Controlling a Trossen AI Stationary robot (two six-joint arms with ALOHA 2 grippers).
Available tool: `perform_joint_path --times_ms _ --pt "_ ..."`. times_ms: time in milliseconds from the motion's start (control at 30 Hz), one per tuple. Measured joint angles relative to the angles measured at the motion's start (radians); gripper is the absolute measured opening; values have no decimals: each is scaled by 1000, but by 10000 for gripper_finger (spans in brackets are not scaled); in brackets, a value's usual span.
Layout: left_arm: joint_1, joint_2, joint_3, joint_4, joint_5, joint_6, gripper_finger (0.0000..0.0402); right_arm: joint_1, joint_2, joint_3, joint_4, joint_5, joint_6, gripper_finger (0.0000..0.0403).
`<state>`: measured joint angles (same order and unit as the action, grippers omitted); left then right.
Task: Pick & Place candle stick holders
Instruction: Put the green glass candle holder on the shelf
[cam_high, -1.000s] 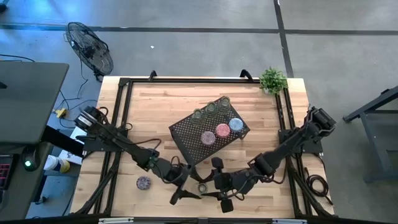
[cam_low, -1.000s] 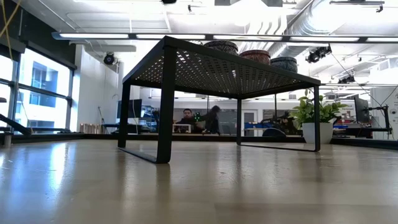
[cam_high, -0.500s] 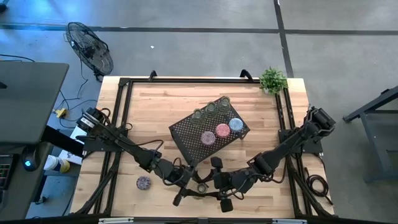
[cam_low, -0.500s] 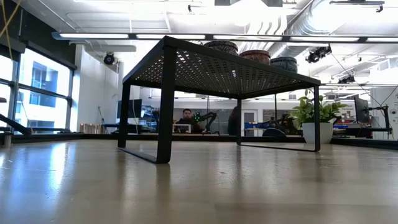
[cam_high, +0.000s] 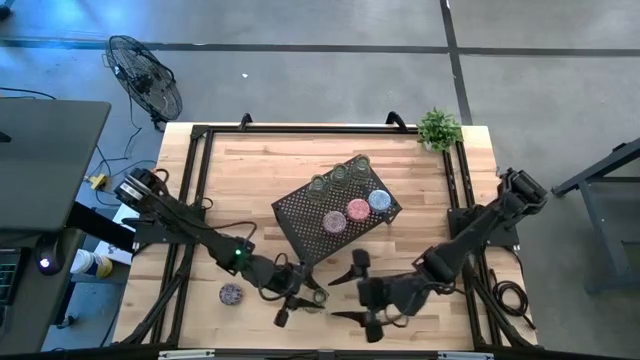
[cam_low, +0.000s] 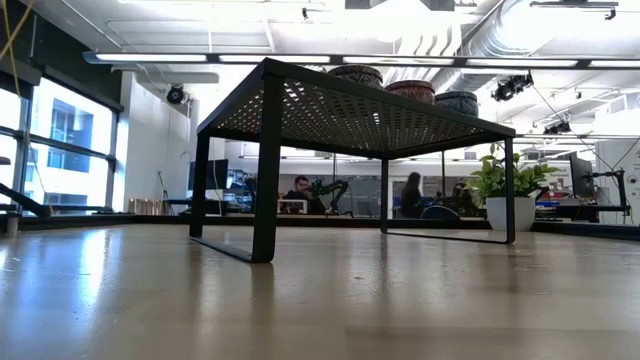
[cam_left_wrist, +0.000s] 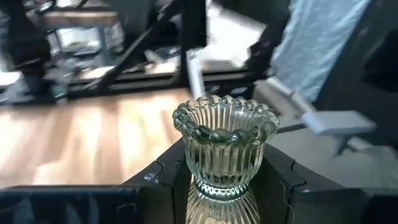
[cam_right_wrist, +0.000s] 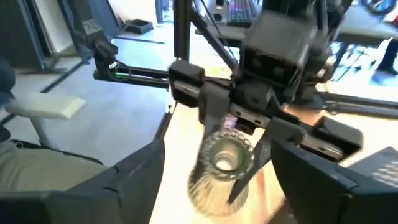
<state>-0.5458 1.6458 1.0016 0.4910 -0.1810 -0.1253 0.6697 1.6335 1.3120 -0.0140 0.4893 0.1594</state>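
A clear-greenish ribbed glass holder (cam_left_wrist: 225, 149) stands between the fingers of my left gripper (cam_high: 305, 300), which is shut on it near the table's near edge. It also shows in the right wrist view (cam_right_wrist: 219, 168). My right gripper (cam_high: 350, 297) is open, just to the right of the holder and apart from it. The black mesh tray (cam_high: 300, 215) stands on its legs at mid-table. It carries three clear holders (cam_high: 338, 174) along its far edge and three mottled ones (cam_high: 358, 210) along its near-right side. One mottled holder (cam_high: 231, 293) rests on the table at the near left. My left gripper pinches the clear holder's narrow lower part (cam_left_wrist: 219, 185) between its two fingers, one on each side. The fingers come about level from the table's left. The holder stands upright in the hold, mouth up. Whether its foot touches the table I cannot tell.
A small potted plant (cam_high: 438, 128) stands at the far right corner. In the low view the tray (cam_low: 270, 150) stands as a low table with holders (cam_low: 410, 90) on top. Bare wood lies at the table's far left and near right.
My left gripper has closed on the clear holder. My right gripper has opened wider. The holder has stayed about where it was.
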Motion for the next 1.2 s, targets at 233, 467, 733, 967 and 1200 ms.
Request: perform_joint_path --times_ms 233,467,733,967,1200 --pt "2 -143 -1 -222 -159 51 120 73 -130 -15 -300 211 81 269" --pt "3 -350 -100 -327 -367 71 120 109 -215 -229 -271 288 205 126" --pt "186 -555 -307 -252 -398 48 120 92 -288 -464 33 274 178 16" --pt "387 -550 -422 -74 -151 69 120 74 -297 -507 167 219 94 30" --pt "448 -547 -535 125 -83 100 120 74 -297 -507 192 203 55 3"
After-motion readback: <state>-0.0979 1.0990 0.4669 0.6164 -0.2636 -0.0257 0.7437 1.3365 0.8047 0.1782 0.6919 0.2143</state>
